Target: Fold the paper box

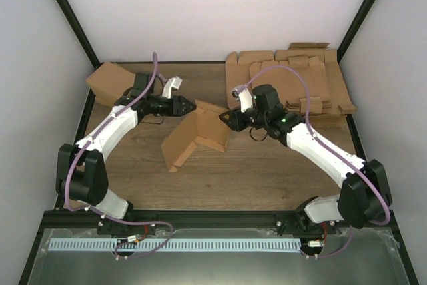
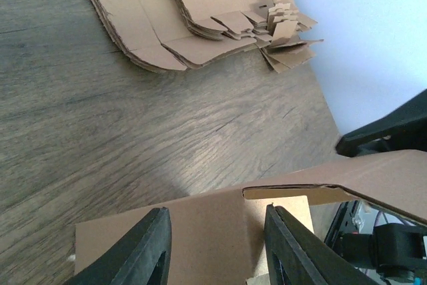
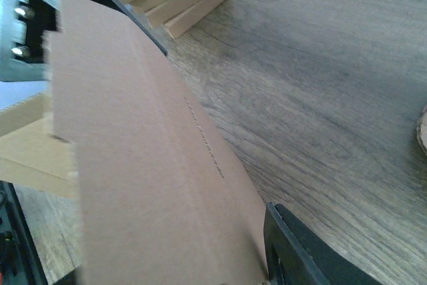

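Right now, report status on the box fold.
Left fingers apart, at plain brown die-cut cardboard box. Right fingers at its opposite edge, grip unclear. Box partly folded, panels raised. Pile of flat brown cardboard sheets close behind right arm.

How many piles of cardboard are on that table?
2. A pile of flat sheets at the back right, and a pile of cartons at the back left, partly behind the left arm. The single paper box is mid-table.
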Robot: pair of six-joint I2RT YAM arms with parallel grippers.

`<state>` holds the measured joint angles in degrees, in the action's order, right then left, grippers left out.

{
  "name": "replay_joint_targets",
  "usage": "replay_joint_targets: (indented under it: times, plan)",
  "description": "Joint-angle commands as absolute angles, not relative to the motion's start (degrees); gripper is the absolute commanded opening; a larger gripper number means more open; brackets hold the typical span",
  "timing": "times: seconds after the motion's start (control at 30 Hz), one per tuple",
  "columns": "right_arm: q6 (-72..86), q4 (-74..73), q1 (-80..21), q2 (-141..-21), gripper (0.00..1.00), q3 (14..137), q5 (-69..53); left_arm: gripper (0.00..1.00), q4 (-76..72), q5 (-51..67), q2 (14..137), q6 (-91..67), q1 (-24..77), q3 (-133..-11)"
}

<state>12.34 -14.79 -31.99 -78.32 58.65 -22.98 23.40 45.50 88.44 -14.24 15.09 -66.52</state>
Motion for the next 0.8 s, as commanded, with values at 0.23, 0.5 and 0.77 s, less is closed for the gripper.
replay_joint_targets:
  times: [0.23,0.5,0.77]
  plan:
    - [5.8,-18.4,-31.9,-71.8,0.67,64.3,-26.2,0.41,25.5,43.3,89.3,-12.3,15.9,-67.8]
    - [6.9,-23.3,-31.0,-76.5,0.67,75.2,-25.9,0.41,26.4,41.9,89.0,-11.6,16.5,-68.2]
    - [9.5,-30.3,-25.8,-87.9,0.53,84.8,-32.3,0.41,26.9,41.1,88.3,-11.3,17.3,-68.1]
